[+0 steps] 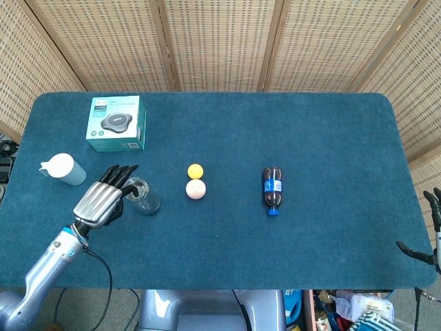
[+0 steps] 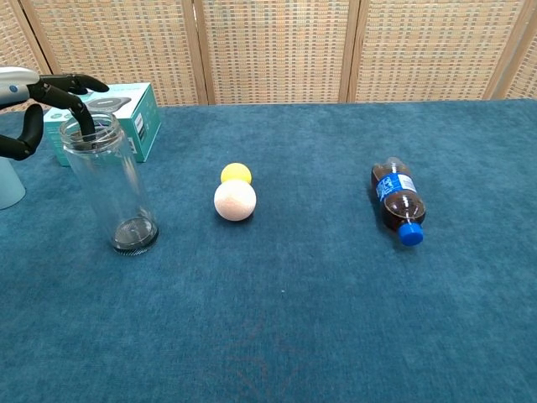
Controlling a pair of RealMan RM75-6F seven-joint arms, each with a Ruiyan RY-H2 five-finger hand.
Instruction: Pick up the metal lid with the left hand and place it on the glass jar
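The glass jar stands upright on the blue table, left of centre, its mouth showing as a bare rim. No metal lid can be made out in either view. My left hand hovers at the jar's left side at rim height. Its fingers reach over the mouth, one tip at or just inside the rim, the thumb curled below. Nothing shows in its grasp. My right hand hangs off the table's front right corner with fingers apart and empty.
A teal box stands behind the jar. A white cup lies to the hand's left. A yellow ball and a pale ball sit mid-table, with a cola bottle lying to their right.
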